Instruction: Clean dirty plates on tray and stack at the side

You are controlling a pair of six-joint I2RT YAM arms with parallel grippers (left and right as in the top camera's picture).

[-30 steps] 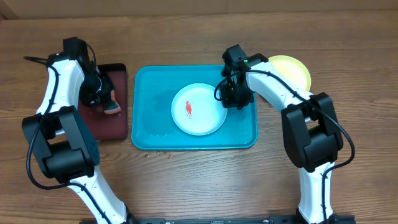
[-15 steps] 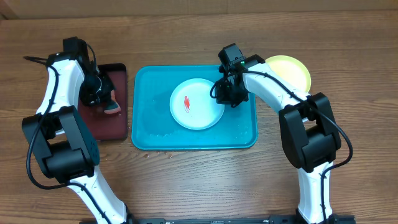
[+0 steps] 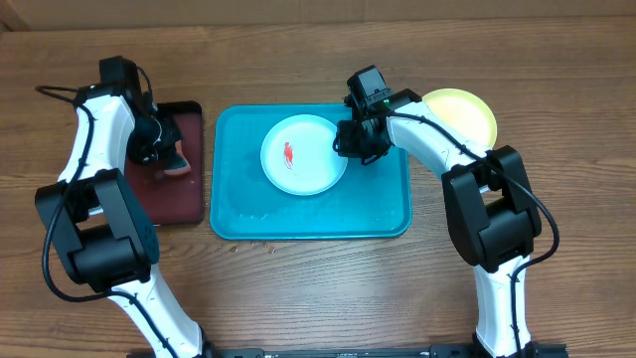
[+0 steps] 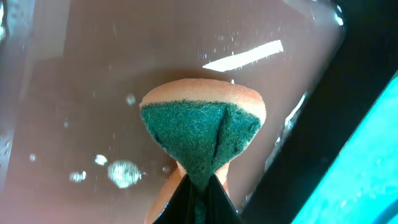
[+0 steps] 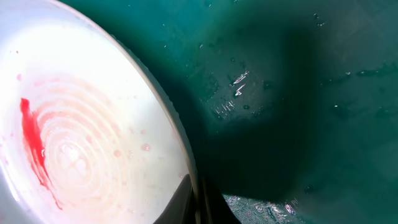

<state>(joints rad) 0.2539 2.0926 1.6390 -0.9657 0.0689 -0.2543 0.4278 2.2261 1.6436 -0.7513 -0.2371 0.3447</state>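
A white plate (image 3: 303, 154) with a red smear (image 3: 288, 156) is on the turquoise tray (image 3: 378, 214), toward its back. My right gripper (image 3: 350, 142) is shut on the plate's right rim and holds it flat on the tray. In the right wrist view the plate (image 5: 81, 143) fills the left, its smear (image 5: 34, 146) showing, with the tray (image 5: 311, 93) below. A yellow-green plate (image 3: 467, 111) lies on the table right of the tray. My left gripper (image 3: 164, 149) is shut on a green-and-orange sponge (image 4: 199, 134) over the maroon tray (image 3: 184, 204). The aqua plate is out of view.
The maroon tray (image 4: 93, 74) is wet, with droplets on it. Water beads lie on the turquoise tray's floor near the front. Crumbs lie on the wood in front of the tray.
My right gripper has pulled the white plate left and toward the back of the tray. The left gripper with the sponge has barely moved.
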